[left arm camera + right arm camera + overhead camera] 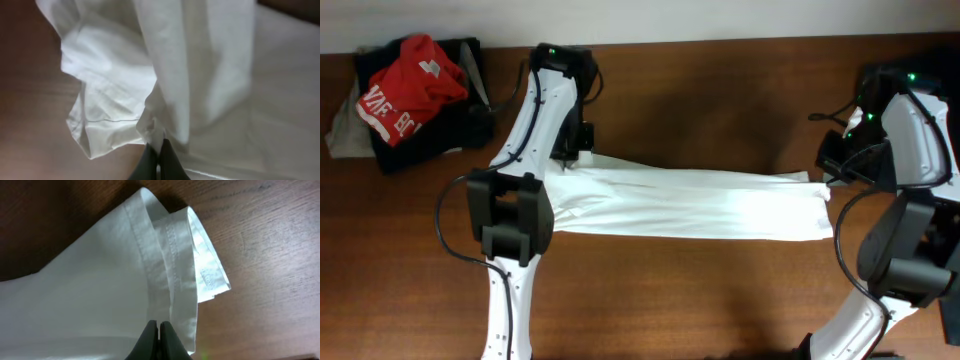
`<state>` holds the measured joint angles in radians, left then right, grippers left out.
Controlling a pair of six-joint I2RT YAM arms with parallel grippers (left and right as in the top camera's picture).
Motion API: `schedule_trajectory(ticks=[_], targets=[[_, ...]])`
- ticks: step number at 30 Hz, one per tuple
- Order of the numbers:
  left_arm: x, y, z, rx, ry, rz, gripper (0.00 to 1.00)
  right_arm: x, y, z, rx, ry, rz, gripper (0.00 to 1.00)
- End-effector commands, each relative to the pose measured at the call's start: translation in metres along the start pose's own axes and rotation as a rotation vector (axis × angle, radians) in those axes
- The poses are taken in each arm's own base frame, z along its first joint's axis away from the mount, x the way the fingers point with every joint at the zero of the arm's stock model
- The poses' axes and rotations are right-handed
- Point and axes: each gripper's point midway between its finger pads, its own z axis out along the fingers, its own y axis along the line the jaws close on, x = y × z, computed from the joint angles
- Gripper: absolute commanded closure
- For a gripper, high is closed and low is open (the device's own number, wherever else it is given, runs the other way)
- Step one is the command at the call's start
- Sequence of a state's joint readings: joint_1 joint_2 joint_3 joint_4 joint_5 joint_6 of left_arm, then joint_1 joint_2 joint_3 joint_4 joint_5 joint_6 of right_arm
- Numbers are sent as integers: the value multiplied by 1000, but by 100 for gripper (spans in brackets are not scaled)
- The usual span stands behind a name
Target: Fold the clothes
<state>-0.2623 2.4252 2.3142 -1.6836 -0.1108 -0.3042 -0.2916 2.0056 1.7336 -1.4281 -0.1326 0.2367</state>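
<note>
While left tool (159,147) and right tool (159,327) pinch its ends, white shirt (690,205) stretched across table (720,300)

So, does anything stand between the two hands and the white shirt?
Nothing visible does. The left hand and the right hand are each shut on an end of the white shirt; the other clothes lie piled apart from it.
</note>
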Motion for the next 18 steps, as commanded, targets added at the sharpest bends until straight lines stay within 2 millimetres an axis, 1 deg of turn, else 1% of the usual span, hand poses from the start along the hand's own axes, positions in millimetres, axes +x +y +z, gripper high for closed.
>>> schedule_trajectory(ticks=[1,3,6,7,9,11,14,18], targets=[[8,25,-1,-74,7,-44,99,4,2,-22,-1,-56,0,96],[15,29,10,-87,53,-46,99,9,0,-18,6,-33,3,96],[24,36,23,-105,107,-52,99,20,-5,-5,20,22,10,96],[26,42,27,-127,119,-68,99,24,-7,-1,24,39,12,96],[28,50,31,-148,134,-77,99,31,-8,0,28,55,14,96],[29,55,33,-150,142,-90,99,35,-9,-2,27,52,13,96],[29,60,34,-146,149,-104,99,33,-9,-2,25,43,-18,96],[31,54,35,-119,159,-91,99,20,-7,12,8,-5,-18,96]])
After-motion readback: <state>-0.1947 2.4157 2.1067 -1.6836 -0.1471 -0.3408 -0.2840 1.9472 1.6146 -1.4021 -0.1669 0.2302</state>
